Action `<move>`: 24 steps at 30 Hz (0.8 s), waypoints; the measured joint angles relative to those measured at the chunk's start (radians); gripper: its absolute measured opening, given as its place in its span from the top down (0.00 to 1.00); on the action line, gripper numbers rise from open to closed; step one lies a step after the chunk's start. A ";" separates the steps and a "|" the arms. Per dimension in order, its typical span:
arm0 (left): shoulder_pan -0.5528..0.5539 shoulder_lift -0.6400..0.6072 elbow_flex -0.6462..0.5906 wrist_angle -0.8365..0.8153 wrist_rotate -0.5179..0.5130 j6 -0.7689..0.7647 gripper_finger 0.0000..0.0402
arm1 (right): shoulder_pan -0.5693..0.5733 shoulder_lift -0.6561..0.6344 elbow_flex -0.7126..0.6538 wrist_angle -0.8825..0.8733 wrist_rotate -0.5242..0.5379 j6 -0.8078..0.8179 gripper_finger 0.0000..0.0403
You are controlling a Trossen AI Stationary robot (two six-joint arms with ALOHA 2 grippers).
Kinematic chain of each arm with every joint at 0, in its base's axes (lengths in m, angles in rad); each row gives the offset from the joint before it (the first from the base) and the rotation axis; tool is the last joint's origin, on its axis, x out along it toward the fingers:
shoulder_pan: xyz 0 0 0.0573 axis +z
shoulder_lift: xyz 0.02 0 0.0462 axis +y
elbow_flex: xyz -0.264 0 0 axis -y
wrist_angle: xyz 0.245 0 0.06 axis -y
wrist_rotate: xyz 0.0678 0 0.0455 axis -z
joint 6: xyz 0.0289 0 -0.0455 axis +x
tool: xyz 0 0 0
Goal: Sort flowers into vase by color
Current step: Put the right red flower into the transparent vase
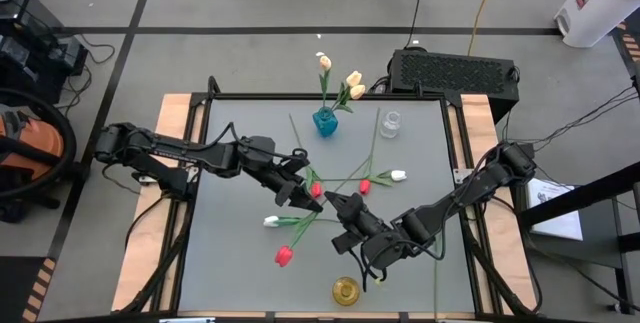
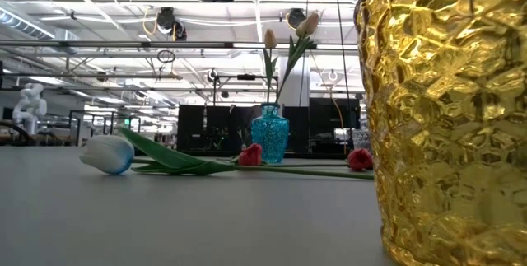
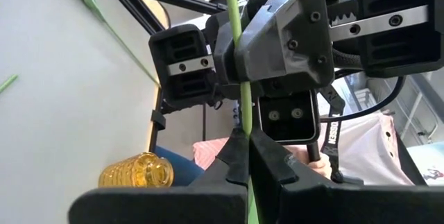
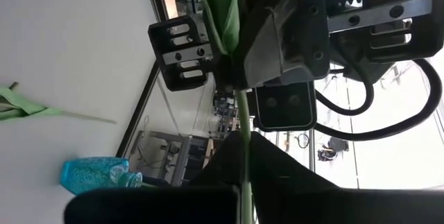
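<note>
Gold vase (image 1: pixel 345 290): nearest bench (image 1: pixel 240 263) edge, nothing visible inside.
Grippers: left gripper (image 1: pixel 308 195) and right gripper (image 1: pixel 335 203) both clamped on one red tulip (image 1: pixel 317 190), mid-bench.
Loose flowers (image 1: pixel 285 255): scattered around them.
Clear vase (image 1: pixel 390 124): far side, looks empty.
Blue vase (image 1: pixel 325 121): far side, holds three cream tulips (image 1: pixel 352 81).

Flowers (image 1: pixel 338 81) in vase (image 1: pixel 325 122)

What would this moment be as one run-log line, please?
left gripper: shut on stem | right gripper: shut on same stem | phase: handover

The gold vase (image 2: pixel 449 118) is cut off by the low view's edge; both hands stay mostly unseen there.
</note>
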State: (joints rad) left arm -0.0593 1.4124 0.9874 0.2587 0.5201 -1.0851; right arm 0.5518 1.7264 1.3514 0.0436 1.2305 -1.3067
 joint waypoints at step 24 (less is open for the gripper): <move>0.000 0.001 0.000 0.032 0.004 0.017 0.70 | 0.000 0.000 0.000 -0.017 0.005 -0.014 1.00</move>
State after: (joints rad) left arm -0.0593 1.4136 0.9874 0.2905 0.5243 -1.0679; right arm 0.5518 1.7260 1.3514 0.0267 1.2354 -1.3212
